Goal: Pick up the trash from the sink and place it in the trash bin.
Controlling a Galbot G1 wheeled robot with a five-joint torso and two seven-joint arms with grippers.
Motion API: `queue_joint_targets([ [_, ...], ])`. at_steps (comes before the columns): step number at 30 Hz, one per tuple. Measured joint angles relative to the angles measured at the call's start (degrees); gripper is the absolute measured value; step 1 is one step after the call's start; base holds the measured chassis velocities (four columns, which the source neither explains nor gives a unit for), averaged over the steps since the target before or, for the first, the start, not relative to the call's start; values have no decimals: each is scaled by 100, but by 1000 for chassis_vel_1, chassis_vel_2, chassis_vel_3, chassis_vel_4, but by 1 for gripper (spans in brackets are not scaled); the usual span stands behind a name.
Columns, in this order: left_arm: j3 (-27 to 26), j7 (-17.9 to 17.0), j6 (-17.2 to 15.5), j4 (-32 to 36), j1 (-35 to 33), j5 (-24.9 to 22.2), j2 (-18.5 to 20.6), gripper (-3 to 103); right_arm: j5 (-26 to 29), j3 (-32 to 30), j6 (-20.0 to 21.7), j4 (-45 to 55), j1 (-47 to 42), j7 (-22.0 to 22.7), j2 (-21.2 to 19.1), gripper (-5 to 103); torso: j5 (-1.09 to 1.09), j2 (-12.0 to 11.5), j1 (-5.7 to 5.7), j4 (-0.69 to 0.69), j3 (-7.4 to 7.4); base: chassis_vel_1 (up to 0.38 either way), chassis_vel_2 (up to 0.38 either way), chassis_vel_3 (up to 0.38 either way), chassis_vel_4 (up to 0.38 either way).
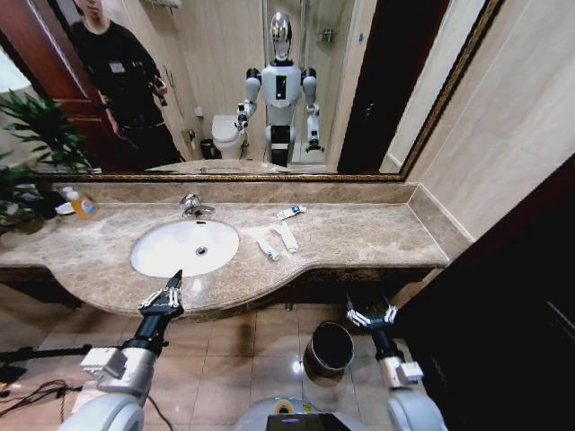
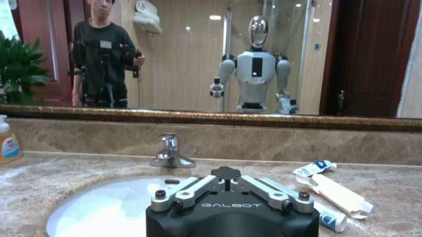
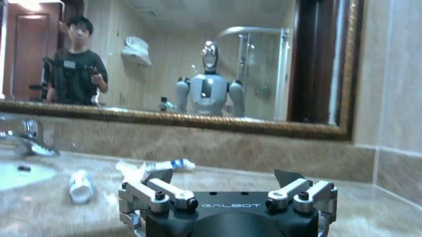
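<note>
Trash (image 1: 277,239) lay on marble counter (image 1: 359,238) just right of white sink (image 1: 184,248), blue-and-white tube (image 1: 290,213) farther back near wall. Left gripper (image 1: 163,297) hovered at counter's front edge before basin, fingers shut, empty. Right gripper (image 1: 372,315) hovered in front of counter, above its top, fingers spread, empty, beside dark trash bin (image 1: 329,348) on floor.

Left wrist: faucet (image 2: 171,151), basin, white tubes (image 2: 336,195) on counter beyond gripper body.

Right wrist: fingers (image 3: 153,189) splayed apart; small white tube (image 3: 80,185) and blue-striped tube (image 3: 168,165) on counter ahead.

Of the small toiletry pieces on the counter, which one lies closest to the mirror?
The blue-and-white tube, alone near the back ledge. The other white tubes lie together nearer the front edge, just right of the sink.
</note>
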State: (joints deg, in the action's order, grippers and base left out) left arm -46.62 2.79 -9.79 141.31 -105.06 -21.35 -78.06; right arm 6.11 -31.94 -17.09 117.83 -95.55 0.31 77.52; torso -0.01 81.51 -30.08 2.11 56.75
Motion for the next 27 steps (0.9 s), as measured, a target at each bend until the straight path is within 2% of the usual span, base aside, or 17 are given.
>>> queue_joint_targets([
  [5,0,0,0,0,0,0,0,0,13,209,573,155,496,-69,-108,100,0,0,0,0,0,0,0,0,0],
  [15,0,0,0,0,0,0,0,0,118,472,940,-289,1324,-271,-331,100,1,0,-1,0,0,0,0,0,0],
  [21,0,0,0,0,0,0,0,0,683,727,1318,-610,1925,-314,-664,100,0,0,0,0,0,0,0,0,0],
  [27,0,0,0,0,0,0,0,0,1158,1030,1612,-939,2456,-309,-813,100,0,0,-1,1,1,0,0,0,0],
])
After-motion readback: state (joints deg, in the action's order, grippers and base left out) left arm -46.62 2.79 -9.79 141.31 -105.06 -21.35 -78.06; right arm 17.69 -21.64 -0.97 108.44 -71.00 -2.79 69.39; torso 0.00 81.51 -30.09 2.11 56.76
